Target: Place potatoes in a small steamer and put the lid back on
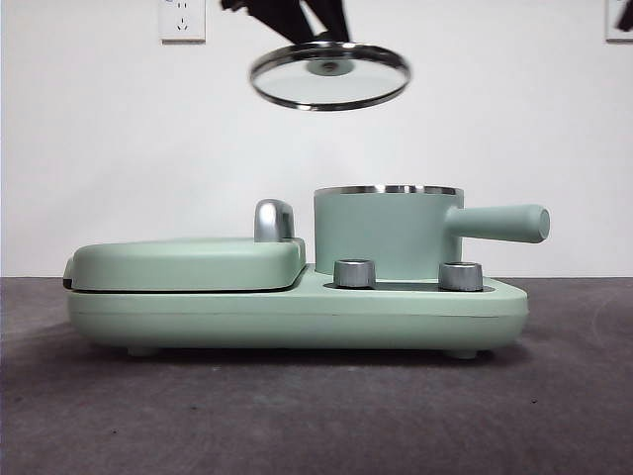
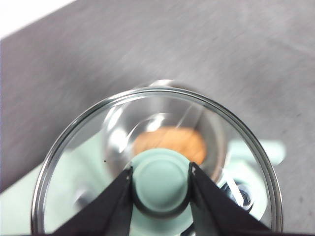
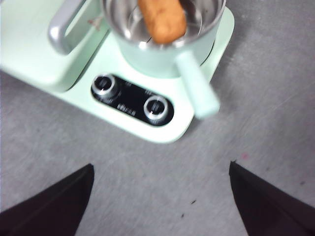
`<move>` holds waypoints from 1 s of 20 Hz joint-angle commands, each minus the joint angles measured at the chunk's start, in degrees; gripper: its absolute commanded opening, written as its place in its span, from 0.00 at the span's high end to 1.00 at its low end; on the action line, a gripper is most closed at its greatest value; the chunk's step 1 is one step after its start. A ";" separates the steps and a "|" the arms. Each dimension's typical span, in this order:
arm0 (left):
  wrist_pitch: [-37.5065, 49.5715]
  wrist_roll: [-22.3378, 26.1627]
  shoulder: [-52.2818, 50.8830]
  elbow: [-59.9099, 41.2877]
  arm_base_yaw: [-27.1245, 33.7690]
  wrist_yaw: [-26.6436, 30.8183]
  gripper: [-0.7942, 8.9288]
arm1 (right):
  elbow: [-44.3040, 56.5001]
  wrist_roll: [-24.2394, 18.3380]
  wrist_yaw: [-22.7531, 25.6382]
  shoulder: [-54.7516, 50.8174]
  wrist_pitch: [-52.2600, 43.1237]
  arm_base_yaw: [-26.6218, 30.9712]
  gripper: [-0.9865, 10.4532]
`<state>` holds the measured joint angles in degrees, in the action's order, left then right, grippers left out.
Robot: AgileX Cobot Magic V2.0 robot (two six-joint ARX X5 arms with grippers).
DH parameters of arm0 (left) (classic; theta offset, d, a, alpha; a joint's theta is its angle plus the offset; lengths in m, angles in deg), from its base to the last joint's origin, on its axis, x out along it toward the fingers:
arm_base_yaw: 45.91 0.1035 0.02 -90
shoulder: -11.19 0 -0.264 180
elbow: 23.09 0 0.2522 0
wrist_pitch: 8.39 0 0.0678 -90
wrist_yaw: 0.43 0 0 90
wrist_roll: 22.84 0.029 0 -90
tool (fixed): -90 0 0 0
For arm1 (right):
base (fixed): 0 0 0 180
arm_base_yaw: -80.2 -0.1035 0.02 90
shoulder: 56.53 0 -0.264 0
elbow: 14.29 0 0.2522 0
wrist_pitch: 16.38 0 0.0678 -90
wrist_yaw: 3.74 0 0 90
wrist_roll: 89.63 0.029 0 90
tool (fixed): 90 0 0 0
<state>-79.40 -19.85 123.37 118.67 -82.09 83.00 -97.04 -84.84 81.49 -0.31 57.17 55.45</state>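
Observation:
The small mint-green steamer (image 1: 388, 231) stands on its base with its handle (image 1: 499, 223) pointing right. Inside it lies the orange-brown potato (image 3: 162, 19), also seen through the glass as the potato (image 2: 170, 142). The clear glass lid (image 1: 329, 76) hangs in the air above and a little left of the steamer, slightly tilted. My left gripper (image 2: 161, 171) is shut on the lid's green knob (image 2: 161, 183); in the front view it shows as a dark shape, the left gripper (image 1: 297, 20), at the top edge. My right gripper (image 3: 161, 177) is open and empty, above the table in front of the base.
The mint-green appliance base (image 1: 297, 315) carries two steel dials (image 1: 355, 273) (image 1: 460, 276). A flat green griddle cover (image 1: 188, 262) with a chrome handle (image 1: 274, 220) sits left of the steamer. A grey table (image 1: 316, 416) spreads all around; a white wall with an outlet (image 1: 183, 20) is behind.

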 commanded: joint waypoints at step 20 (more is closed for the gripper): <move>12.33 1.16 15.37 2.10 -2.40 -0.28 0.90 | 15.30 5.70 0.35 -29.83 -4.02 -0.39 0.53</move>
<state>-68.19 -19.33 137.14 118.67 -84.06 83.04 -81.50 -79.74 81.77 -30.29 53.70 55.45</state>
